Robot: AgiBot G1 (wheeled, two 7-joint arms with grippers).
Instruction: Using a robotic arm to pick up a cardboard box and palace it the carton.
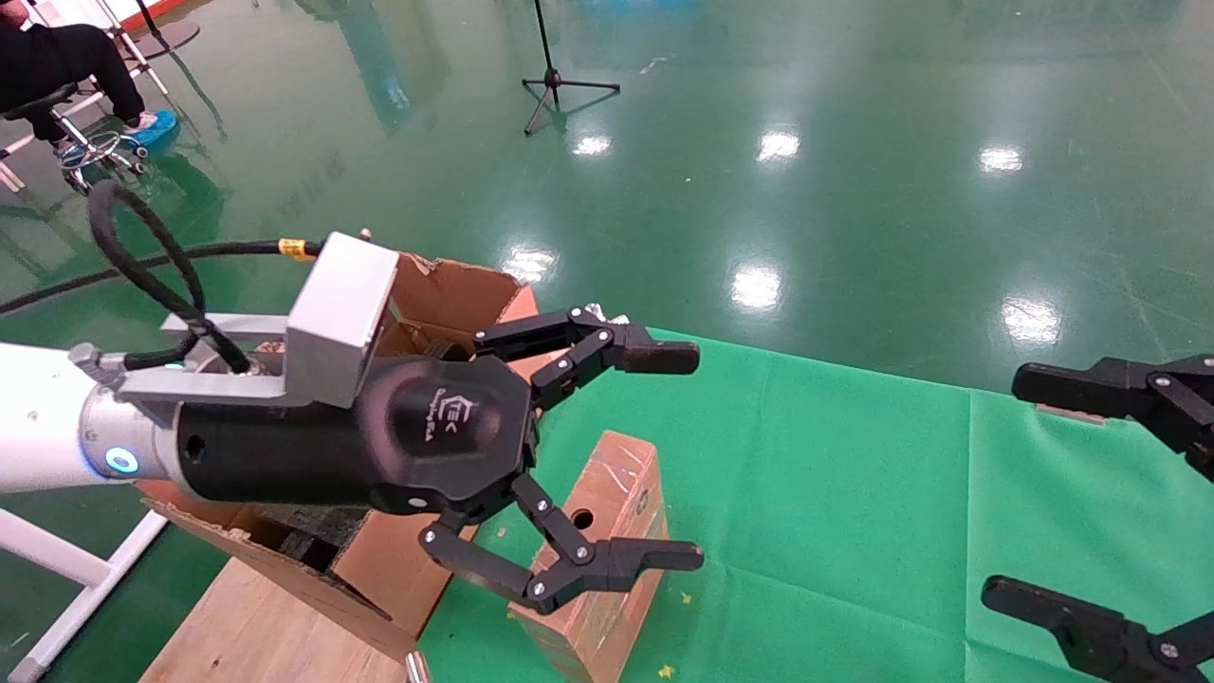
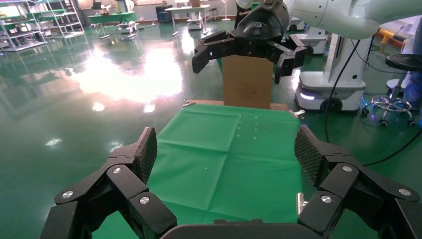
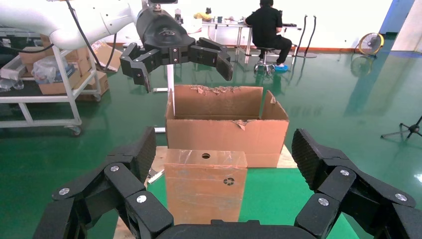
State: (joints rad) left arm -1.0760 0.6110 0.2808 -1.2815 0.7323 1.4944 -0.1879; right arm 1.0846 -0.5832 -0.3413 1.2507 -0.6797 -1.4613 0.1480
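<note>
Head view: looking forward and down from above, close over the left gripper [image 1: 616, 460], which fills the left half of the frame, with the green-covered surface [image 1: 854, 493] spreading right and the green floor [image 1: 759, 142] across the top.

Left wrist view: low, level, just behind its own open gripper [image 2: 226, 154] at the bottom — facing across the surface [image 2: 229, 149] toward a different cardboard box and the other gripper [image 2: 249, 52], far at upper centre.

Right wrist view: facing the opposite way, the cardboard box [image 3: 205, 186] at lower centre, carton [image 3: 226, 127] behind, left gripper [image 3: 181, 62] at upper left.

Shared by all three: left gripper.
</note>
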